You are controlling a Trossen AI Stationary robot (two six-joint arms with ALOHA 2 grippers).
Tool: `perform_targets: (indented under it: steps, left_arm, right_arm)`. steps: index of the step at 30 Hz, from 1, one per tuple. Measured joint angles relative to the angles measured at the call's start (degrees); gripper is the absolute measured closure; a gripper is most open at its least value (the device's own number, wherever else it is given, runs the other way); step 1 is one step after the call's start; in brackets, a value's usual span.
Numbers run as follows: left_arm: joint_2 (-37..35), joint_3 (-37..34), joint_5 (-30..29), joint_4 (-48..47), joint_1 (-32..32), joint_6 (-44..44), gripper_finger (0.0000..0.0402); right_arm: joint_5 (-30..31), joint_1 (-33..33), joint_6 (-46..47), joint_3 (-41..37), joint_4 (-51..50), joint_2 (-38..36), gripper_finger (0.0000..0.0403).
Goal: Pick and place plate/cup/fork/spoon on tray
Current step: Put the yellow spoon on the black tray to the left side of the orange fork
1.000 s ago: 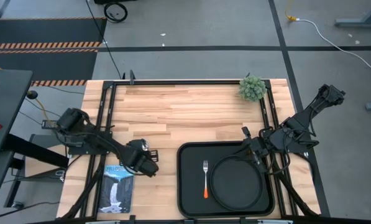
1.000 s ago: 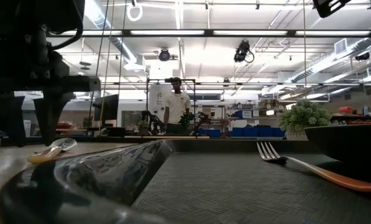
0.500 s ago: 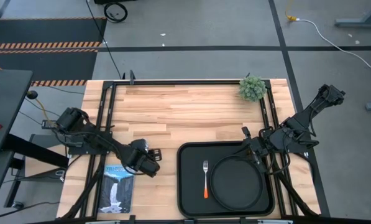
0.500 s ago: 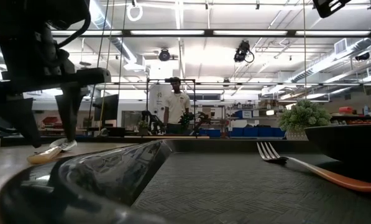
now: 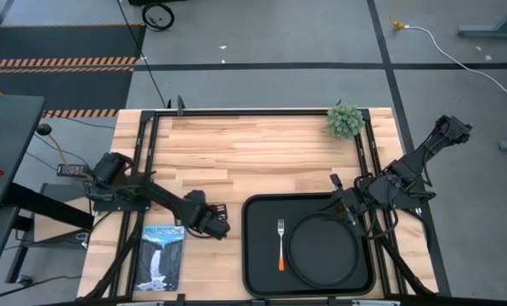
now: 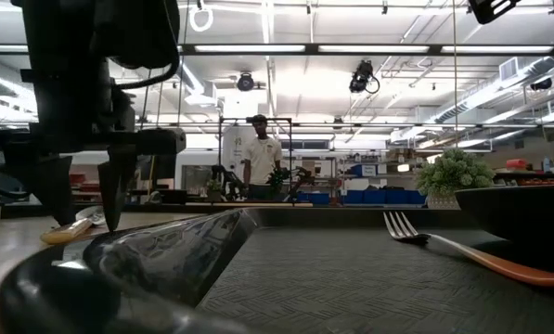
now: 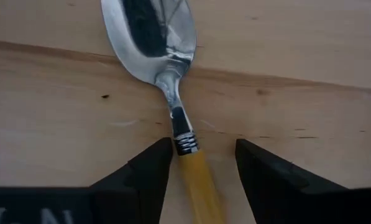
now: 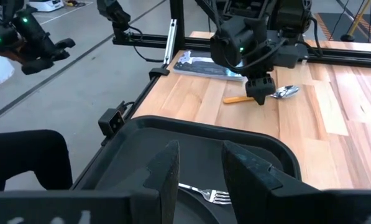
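Observation:
The spoon [image 7: 173, 93] lies flat on the wood left of the tray [image 5: 257, 212], silver bowl and yellow-orange handle; it also shows in the right wrist view [image 8: 263, 96]. My left gripper [image 7: 201, 163] is open just above it, one finger on each side of the handle near the metal neck. It also shows in the high view [image 5: 211, 223]. The fork [image 5: 280, 245] and the round black plate [image 5: 323, 249] lie on the tray. My right gripper [image 8: 201, 163] is open and empty over the tray's far right part [image 5: 346, 208]. The cup does not show clearly.
A booklet with a waterfall picture [image 5: 161, 257] lies at the near left, close to my left arm. A small potted plant [image 5: 345, 119] stands at the far right. Black rails run along the table's sides. A person [image 6: 261, 162] stands far off in the room.
My left gripper has gone toward the tray and down, and now stands with its open fingers on either side of the spoon's handle. The spoon has stayed where it was. My right arm has kept still.

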Motion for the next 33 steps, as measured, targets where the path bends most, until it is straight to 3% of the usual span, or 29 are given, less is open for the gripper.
perform_targets:
  steps: [17,24,33]
  left_arm:
    - [0.11,-0.23,2.83,0.34,0.00,2.51,0.0341]
    - [-0.03,0.48,2.24,-0.32,-0.02,1.99,0.0344]
    - [-0.76,8.28,-0.20,-10.75,-0.11,3.20,0.0344]
  right_arm:
    - [-0.17,0.00,0.26,0.00,0.03,0.00,0.0275]
    - [-0.21,0.00,0.50,0.00,0.03,0.00,0.0275]
    - [-0.54,0.00,0.52,0.00,0.47,0.02,0.0275]
